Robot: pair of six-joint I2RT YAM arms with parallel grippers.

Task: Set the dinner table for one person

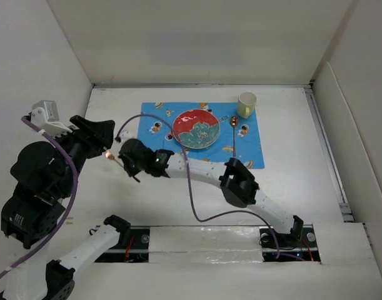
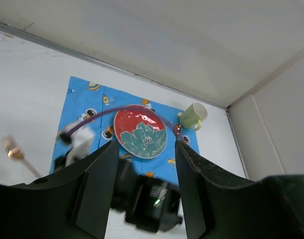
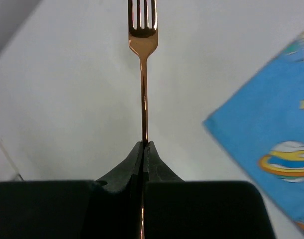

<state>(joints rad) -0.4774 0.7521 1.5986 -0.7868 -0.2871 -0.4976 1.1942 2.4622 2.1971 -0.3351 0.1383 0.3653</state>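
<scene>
My right gripper (image 1: 123, 164) reaches left across the white dinner table (image 1: 291, 125) and is shut on the handle of a copper fork (image 1: 109, 154), held left of the blue mat (image 1: 203, 134). In the right wrist view the fork (image 3: 143, 30) sticks straight out of the shut gripper (image 3: 144, 144), tines away. My left gripper (image 1: 109, 139) is open and empty, just left of the fork head. In the left wrist view its fingers (image 2: 99, 184) frame the right arm's wrist, and the fork head (image 2: 12, 149) is at the left.
On the mat lie a red and teal plate (image 1: 196, 129), a copper spoon (image 1: 233, 125) right of it and a pale green mug (image 1: 247, 104) at the back right corner. They also show in the left wrist view: plate (image 2: 141, 131), mug (image 2: 193, 115). White walls surround the table.
</scene>
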